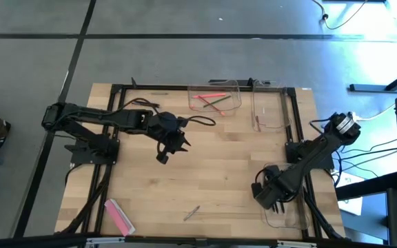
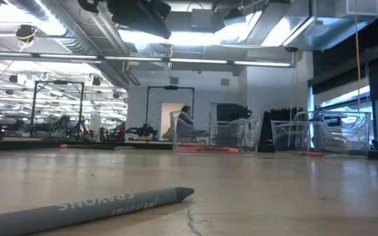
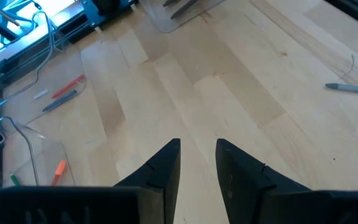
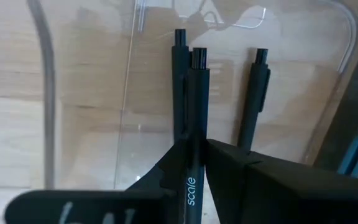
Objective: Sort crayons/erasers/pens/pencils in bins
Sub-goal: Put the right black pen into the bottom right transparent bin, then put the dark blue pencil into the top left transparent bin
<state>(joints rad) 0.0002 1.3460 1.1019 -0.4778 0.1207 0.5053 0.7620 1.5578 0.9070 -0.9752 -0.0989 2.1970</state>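
**Wood worktop: pen drop under way at the near-right bin**

Wood worktop (image 1: 205, 172), pale planks inside a black frame. Three clear bins on it: one at the far edge, centre (image 1: 216, 98), holding red, pink and green sticks; a second just right of it (image 1: 271, 107) with one thin reddish stick; a third at the near right corner (image 1: 288, 213), under the right arm.

Right tool (image 4: 194, 158) hangs over that third bin, fingers clamped on a black pen (image 4: 194, 112) marked "scale". Two more black pens (image 4: 253, 99) lie in the bin below. Step in hand, as I read it: pen delivery. Next move calls for parting the fingers while the pen is inside the bin walls.

Left tool (image 3: 197, 165) hovers mid-worktop, fingers slightly apart, holding nothing.

Pink eraser (image 1: 119, 217) lies at the near left corner, unsorted. Grey crayon (image 2: 90, 208) lies near the front edge, centre. Likely the left arm's next pick.
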